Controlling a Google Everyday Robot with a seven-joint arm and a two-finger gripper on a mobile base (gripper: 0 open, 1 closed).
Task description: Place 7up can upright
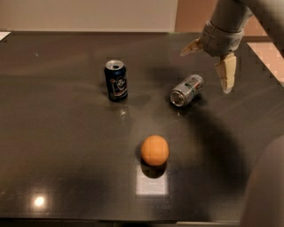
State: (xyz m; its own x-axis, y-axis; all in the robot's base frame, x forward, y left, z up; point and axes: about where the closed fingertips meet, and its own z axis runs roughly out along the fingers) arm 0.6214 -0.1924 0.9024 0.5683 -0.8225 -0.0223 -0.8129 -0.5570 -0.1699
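Shiny metal 7up can (187, 90) on the glossy table (66, 146); the hand (204, 72) near it has matt fingers (226, 75).

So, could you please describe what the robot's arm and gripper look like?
The gripper, at upper right above the table beside the lying 7up can, has two tapered, beige, wedge-shaped jaws on a round grey wrist. The arm is smooth, light grey and tubular; no cables or markings show.

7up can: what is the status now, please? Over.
Open claw, empty, just right of 7up can, not touching. 7up can lying on its side on table. Upright blue can and orange apart from it; nothing blocking.
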